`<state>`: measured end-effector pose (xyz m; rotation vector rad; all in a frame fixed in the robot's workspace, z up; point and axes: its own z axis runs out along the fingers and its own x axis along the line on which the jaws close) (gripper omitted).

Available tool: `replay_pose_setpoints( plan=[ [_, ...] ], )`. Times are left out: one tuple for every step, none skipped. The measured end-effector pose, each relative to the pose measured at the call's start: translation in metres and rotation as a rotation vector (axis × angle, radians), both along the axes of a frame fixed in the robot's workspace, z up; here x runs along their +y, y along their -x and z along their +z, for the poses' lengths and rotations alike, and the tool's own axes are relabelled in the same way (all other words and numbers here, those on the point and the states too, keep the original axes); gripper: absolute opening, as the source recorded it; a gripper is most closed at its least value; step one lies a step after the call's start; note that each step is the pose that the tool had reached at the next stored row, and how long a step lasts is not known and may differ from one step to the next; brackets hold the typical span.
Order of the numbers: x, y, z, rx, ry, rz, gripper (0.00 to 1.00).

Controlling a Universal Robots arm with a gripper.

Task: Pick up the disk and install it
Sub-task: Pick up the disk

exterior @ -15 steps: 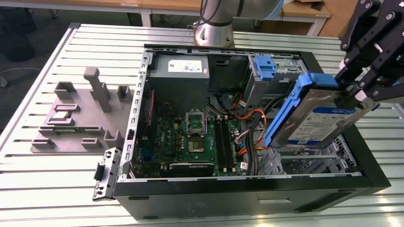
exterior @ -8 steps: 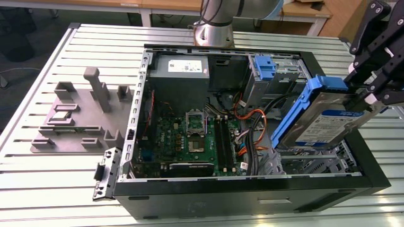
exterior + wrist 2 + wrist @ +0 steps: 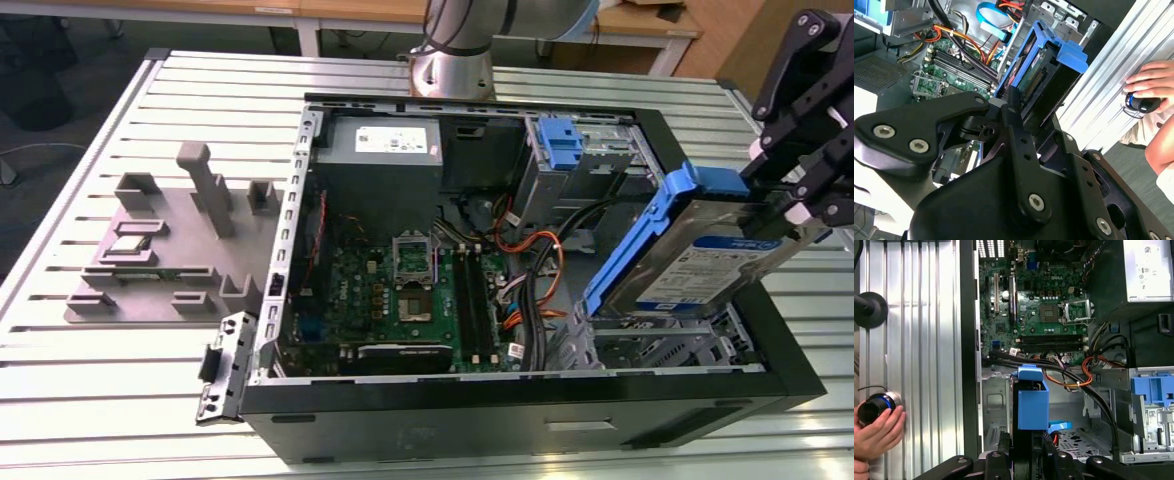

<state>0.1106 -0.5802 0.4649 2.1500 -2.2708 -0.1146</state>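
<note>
Pincer (image 3: pixel 797 208): clenched on the upper end of the disk, one black finger against each broad face.
Disk (image 3: pixel 705 268): gripped in the pincer and upright, with the label side facing the exterior camera and a blue frame along the edges; lower end points down from the pincer into the open case.
Drive cage (image 3: pixel 667 340): bare metal, directly beneath the pincer and the disk; cannot tell whether it touches the disk's lower end.
Case (image 3: pixel 534 405): lies open on the bench (image 3: pixel 120 400), under the pincer.
Motherboard (image 3: pixel 400 290): on the case floor, well apart from the pincer, toward the exterior view's left.
Blue bracket (image 3: pixel 561 140): in a bay at the far wall of the case, apart from the pincer.
Grey fixture (image 3: pixel 160 250): on the bench outside the case, far from the pincer.
Hand (image 3: pixel 879 432): a person's, on the bench beside the case, fingers around a blue-ringed knob (image 3: pixel 873 407).
</note>
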Motion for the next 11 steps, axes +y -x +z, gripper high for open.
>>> replay_pose_setpoints(
  plan=[
    [0.0, -0.0016, -0.0003, 0.0, -0.0001, 0.0, 0.35],
    [0.0, -0.0027, -0.0006, 0.0, -0.0001, 0.0, 0.35],
    [0.0, -0.0031, -0.0009, 0.0, 0.0001, 0.0, 0.35],
    [0.0, -0.0031, -0.0016, 0.0, 0.0001, 0.0, 0.35],
    [0.0, -0.0036, -0.0025, 0.0, 0.0001, 0.0, 0.35],
    [0.0, -0.0041, -0.0035, 0.0, -0.0001, 0.0, 0.35],
    [0.0, -0.0044, -0.0042, 0.0, 0.0, 0.0, 0.35],
    [0.0, -0.0044, -0.0043, 0.0, 0.0, 0.0, 0.35],
    [0.0, -0.0044, -0.0043, 0.0, 0.0001, 0.0, 0.35],
    [0.0, -0.0045, -0.0043, 0.0, 0.0002, 0.0, 0.35],
    [0.0, -0.0051, -0.0047, 0.0, 0.0, 0.0, 0.35]
  ],
)
